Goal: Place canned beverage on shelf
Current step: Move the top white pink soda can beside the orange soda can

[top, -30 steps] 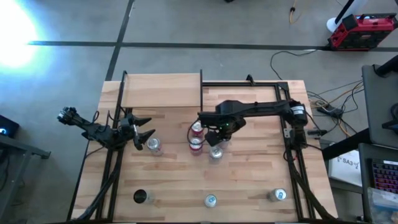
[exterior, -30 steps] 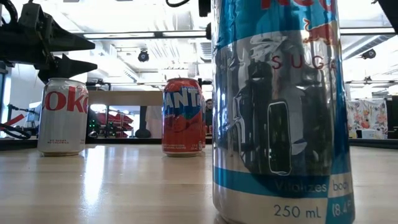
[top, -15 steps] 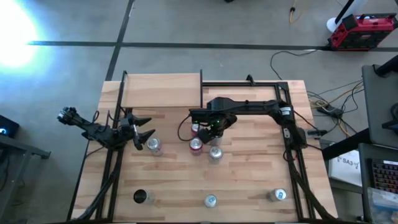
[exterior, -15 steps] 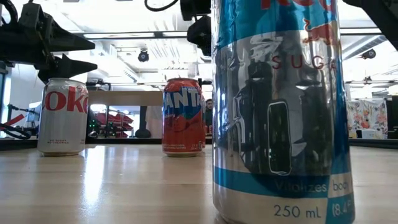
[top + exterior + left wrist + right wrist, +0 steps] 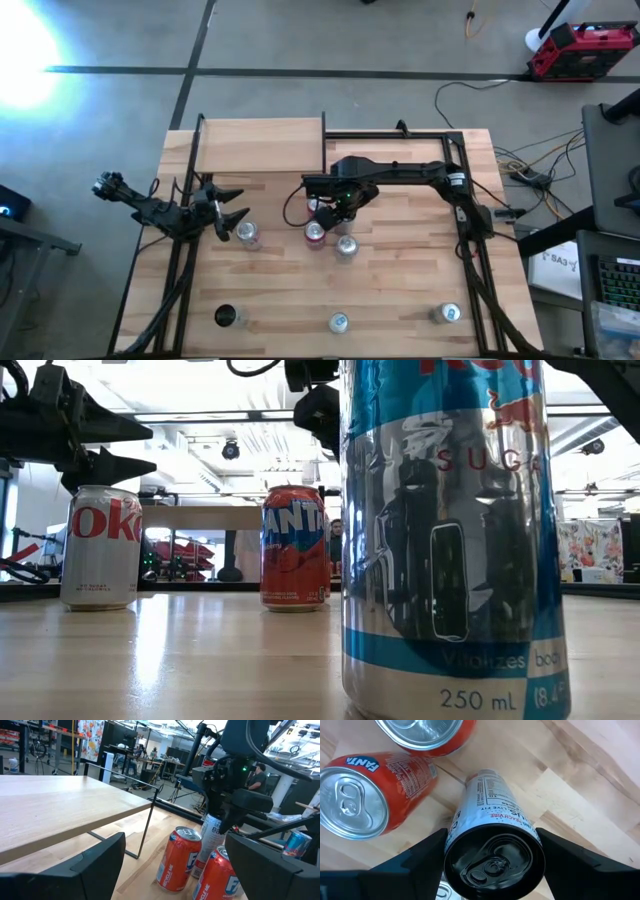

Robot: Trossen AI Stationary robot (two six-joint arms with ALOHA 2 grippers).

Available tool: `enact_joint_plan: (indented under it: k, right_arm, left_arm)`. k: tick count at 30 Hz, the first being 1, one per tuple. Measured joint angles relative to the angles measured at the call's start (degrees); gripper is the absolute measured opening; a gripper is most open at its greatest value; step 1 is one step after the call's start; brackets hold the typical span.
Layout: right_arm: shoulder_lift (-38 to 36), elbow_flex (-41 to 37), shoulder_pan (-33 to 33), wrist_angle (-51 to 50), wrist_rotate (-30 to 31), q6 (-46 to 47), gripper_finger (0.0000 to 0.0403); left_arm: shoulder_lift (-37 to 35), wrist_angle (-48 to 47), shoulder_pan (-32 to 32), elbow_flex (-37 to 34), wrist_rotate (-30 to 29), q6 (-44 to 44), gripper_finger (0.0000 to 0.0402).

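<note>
Your right gripper (image 5: 491, 836) was clamped on the slim can (image 5: 490, 802) - one dark finger (image 5: 420, 852) on each side of it, just under the black rim, jaws only part way apart. It hung over the middle of the striped tabletop (image 5: 400, 290), pointing down at the can from above. Whether the can's base sat on the wood or was lifted off it, I couldn't tell, since the other cans hid it.

Two orange Fanta cans stood right next to it: one (image 5: 357, 802) just beside it and another (image 5: 427, 732) a little past that. From your left wrist camera they showed in front, with the slim white can poking up behind them under the gripper.

The shelf (image 5: 260, 145) was at the far left corner of the table - a plain pale board on a thin black frame, raised off the tabletop. The slim can was near its right front corner but not on it.

Your left gripper (image 5: 238, 203) hovered at the left side with its jaws spread wide, holding nothing. A Diet Coke can (image 5: 247, 233) stood just beside it.

Along the near edge were three more cans, well apart: a dark-topped one (image 5: 225, 316), a blue and silver Red Bull (image 5: 338, 322) that filled the low camera, and another (image 5: 447, 314) toward the right.
</note>
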Motion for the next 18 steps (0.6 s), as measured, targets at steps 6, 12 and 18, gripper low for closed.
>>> enact_joint_plan:
  k: [6,12,18]
  right_arm:
    - [0.00,0.01,0.06,-0.13,-0.10,0.44,0.0272]
    - [0.06,0.04,0.08,-0.13,-0.35,2.02,0.0305]
    - [-0.06,0.04,0.08,-0.79,-0.32,2.11,0.0359]
  left_arm:
    - [0.00,0.00,0.00,0.00,0.00,0.00,0.0327]
    - [0.00,0.00,0.01,0.00,0.00,0.01,0.0327]
    - [0.00,0.00,0.01,0.00,0.00,0.00,0.0327]
